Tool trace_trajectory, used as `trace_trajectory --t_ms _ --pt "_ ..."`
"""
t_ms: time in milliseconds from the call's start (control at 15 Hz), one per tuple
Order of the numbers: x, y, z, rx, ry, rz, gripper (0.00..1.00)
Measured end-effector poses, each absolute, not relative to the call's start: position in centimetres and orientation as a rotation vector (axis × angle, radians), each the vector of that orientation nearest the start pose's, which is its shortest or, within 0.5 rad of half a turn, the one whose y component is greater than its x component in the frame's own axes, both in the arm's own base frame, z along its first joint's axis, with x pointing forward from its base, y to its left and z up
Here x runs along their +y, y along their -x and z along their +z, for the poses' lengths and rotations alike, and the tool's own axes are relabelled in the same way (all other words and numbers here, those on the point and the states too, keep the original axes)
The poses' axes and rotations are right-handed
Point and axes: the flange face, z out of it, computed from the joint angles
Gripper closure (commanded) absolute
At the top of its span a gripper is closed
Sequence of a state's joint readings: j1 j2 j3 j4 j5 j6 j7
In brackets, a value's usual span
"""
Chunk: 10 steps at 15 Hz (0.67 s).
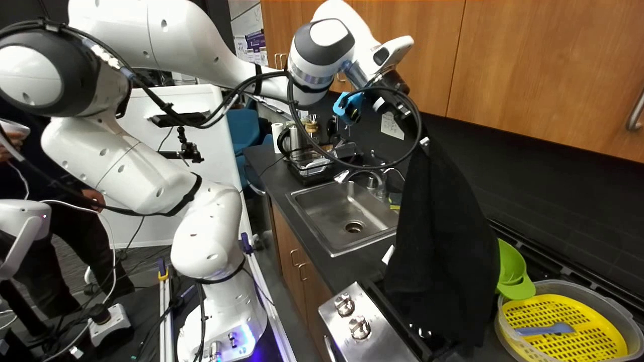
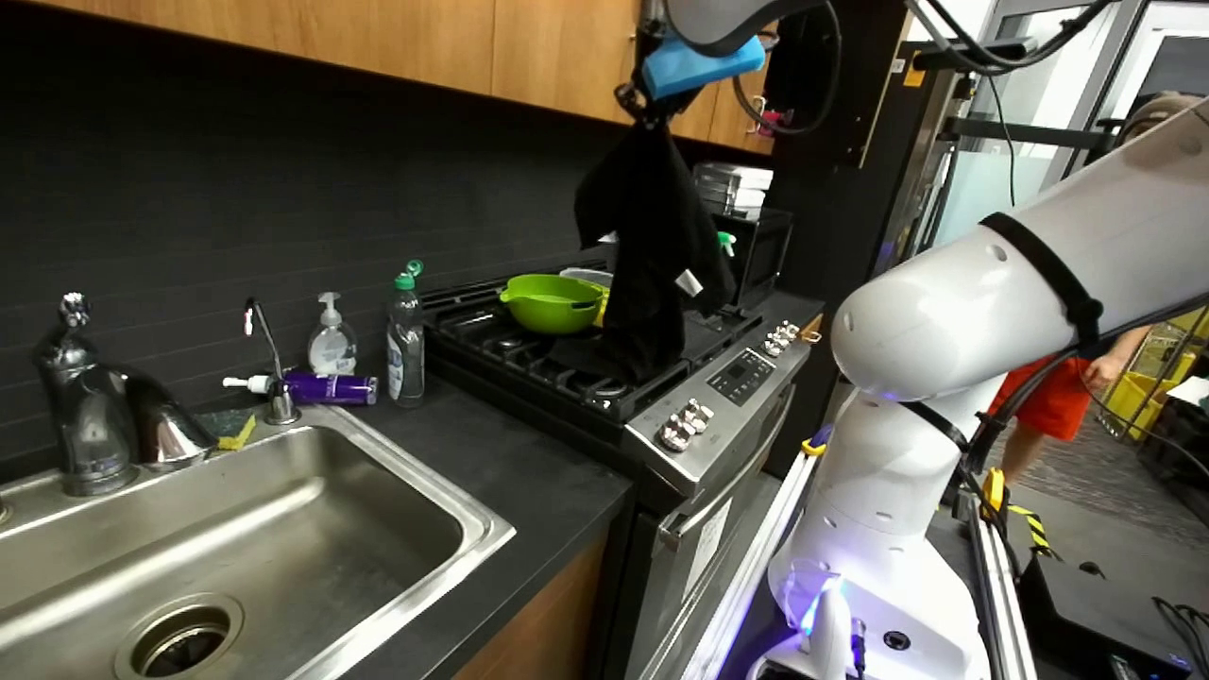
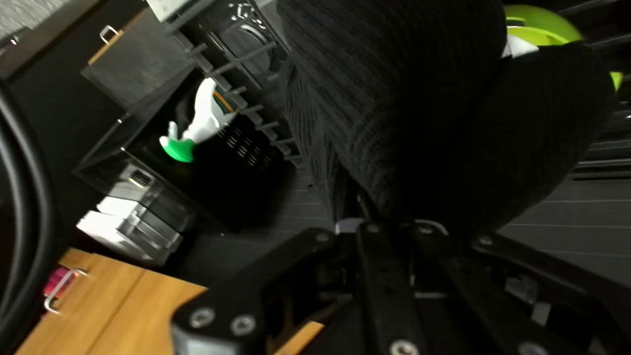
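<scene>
In an exterior view, the sink (image 2: 378, 510) is left of the stove (image 2: 732, 425), the bottle (image 2: 406, 349) stands just beside the stove, the bowl (image 2: 548, 307) sits on the stove, and above the stove the hand (image 2: 652, 118) pinches the black cloth (image 2: 652, 227) tight by its top, likely so the rest can hang down.

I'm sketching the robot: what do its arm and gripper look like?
The arm is white and rounded, with dark grey sections, black straps and black cables. The gripper is black, with angular links and silver screws; a blue block sits beside it.
</scene>
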State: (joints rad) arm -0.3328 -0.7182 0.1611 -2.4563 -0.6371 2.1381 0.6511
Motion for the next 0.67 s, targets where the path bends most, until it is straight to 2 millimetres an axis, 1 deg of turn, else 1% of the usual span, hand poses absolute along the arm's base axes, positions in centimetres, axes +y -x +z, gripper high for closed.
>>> trace_trajectory --t_ms 133,200,267,333,400,467,533,600,667 --pt "-3.2 -37.7 57.6 -0.604 -2.375 0.686 0.98" --pt "-1.6 -38.2 57.2 -0.560 -2.386 0.690 0.98" --pt "-0.6 -38.6 56.8 -0.528 -2.395 0.689 0.98" --pt "-0.1 -38.9 56.5 -0.507 -2.403 0.685 0.98" --pt "-0.1 -39.2 56.2 -0.502 -2.408 0.677 0.98" --pt "-0.5 -39.4 56.1 -0.511 -2.411 0.667 0.98" --pt "-1.5 -39.5 55.9 -0.532 -2.414 0.654 0.98" --pt "-2.8 -39.4 55.9 -0.566 -2.414 0.639 0.98" --pt "-4.6 -39.2 55.9 -0.611 -2.409 0.623 0.98"
